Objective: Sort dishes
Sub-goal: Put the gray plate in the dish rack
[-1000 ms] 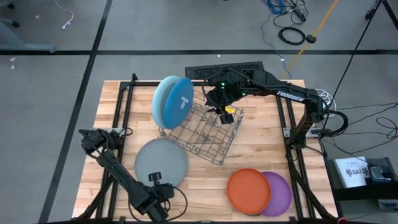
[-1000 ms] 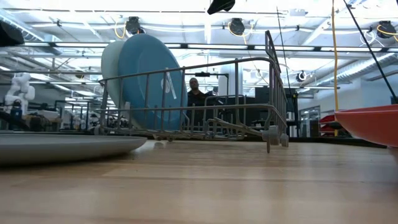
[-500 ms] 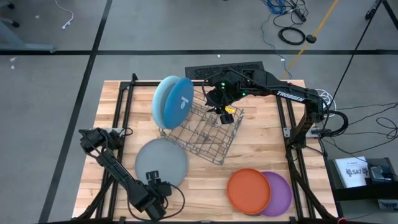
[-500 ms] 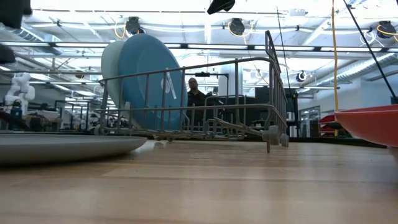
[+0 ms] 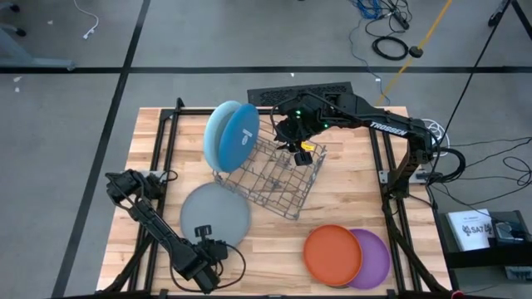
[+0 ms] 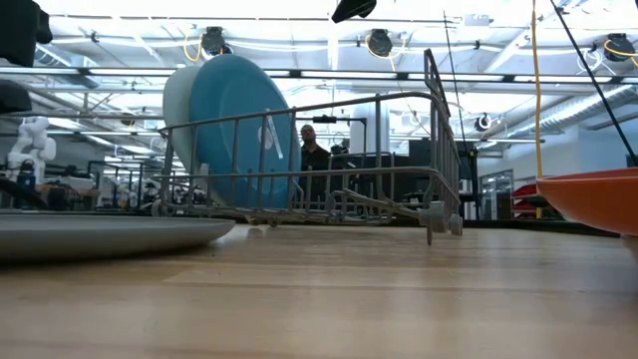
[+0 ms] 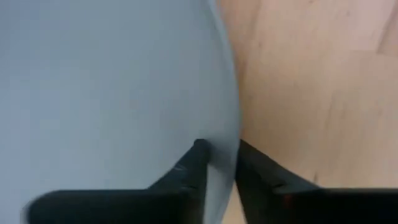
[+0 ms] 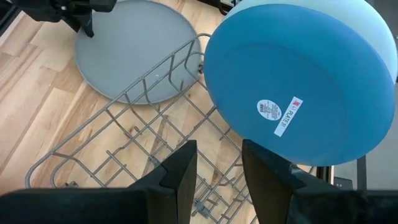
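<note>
A large grey plate (image 5: 218, 212) lies flat on the wooden table near the front left; it also shows in the low view (image 6: 100, 234). My left gripper (image 5: 203, 233) is at its near rim, closing on it. A blue plate (image 5: 243, 137) and a pale blue plate (image 5: 216, 137) stand on edge in the far left end of the wire rack (image 5: 274, 178). An orange plate (image 5: 331, 253) overlaps a purple plate (image 5: 378, 259) at the front right. My right gripper (image 8: 217, 162) hovers open and empty over the rack. The pale grey plate is in view. My left gripper has the grey plate's near rim (image 7: 231, 134) between its two fingers, one finger (image 7: 198, 155) over the plate's upper face and the other (image 7: 249, 162) outside the rim over the table. The fingers come from the table's near side. The plate lies flat on the table.
The tilted wire rack fills the table's middle. Black frame rails run along the table's left (image 5: 162, 141) and right (image 5: 386, 166) sides. A black tray (image 5: 301, 91) lies at the far edge. Bare wood shows between the grey and orange plates.
My left arm has shifted a little at the grey plate's near rim and has come lower in the low view. The plate stays flat where it was.
</note>
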You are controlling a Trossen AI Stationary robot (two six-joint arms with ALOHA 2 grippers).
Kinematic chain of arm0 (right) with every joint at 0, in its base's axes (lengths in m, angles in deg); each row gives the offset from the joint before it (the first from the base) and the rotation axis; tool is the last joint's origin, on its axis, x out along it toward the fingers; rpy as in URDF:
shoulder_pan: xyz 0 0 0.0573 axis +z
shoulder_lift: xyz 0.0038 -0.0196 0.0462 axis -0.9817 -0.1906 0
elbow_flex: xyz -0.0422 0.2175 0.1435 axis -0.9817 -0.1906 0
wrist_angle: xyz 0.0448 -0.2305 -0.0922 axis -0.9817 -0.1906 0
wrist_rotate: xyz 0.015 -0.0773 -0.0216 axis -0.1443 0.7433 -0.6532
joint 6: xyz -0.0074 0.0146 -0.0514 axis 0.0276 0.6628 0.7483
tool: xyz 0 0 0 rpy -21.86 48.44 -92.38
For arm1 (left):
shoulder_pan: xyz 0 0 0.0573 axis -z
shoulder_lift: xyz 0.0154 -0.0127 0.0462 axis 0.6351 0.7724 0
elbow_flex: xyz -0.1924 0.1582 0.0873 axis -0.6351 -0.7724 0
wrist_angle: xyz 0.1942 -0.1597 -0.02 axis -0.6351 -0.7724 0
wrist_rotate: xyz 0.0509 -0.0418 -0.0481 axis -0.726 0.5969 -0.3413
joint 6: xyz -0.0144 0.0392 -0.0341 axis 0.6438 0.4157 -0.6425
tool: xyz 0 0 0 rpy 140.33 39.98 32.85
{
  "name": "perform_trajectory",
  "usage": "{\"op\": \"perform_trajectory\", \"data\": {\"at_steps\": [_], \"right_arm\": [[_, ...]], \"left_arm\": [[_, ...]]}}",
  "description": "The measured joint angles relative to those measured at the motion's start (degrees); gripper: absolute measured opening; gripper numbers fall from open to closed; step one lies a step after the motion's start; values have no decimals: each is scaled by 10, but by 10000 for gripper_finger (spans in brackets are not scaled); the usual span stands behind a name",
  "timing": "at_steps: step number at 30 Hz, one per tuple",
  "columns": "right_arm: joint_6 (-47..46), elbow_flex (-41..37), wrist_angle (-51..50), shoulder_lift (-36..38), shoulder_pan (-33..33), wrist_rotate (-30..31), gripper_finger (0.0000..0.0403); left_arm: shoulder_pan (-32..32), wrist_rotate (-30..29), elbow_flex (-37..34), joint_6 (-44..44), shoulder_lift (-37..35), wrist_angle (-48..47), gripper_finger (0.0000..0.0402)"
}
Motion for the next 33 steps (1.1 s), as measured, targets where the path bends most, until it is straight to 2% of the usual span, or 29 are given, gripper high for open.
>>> {"op": "perform_trajectory", "data": {"at_steps": [3,9,13,16,24,27,33], "right_arm": [[0,0,0,0,0,0,121],[-4,0,4,0,0,0,121],[-16,0,-5,0,0,0,121],[-17,0,-13,0,2,0,121],[-7,0,-10,1,7,0,121],[-4,0,-11,7,7,0,121],[5,0,-11,36,7,3,121]], "left_arm": [[-1,-16,-1,7,0,-16,15],[-2,-1,3,32,-4,-18,5],[-1,59,22,67,-25,-4,1],[0,77,36,74,-56,-6,0],[10,74,60,75,-167,5,0],[18,47,67,82,-219,18,0],[28,-53,80,121,-321,66,0]]}}
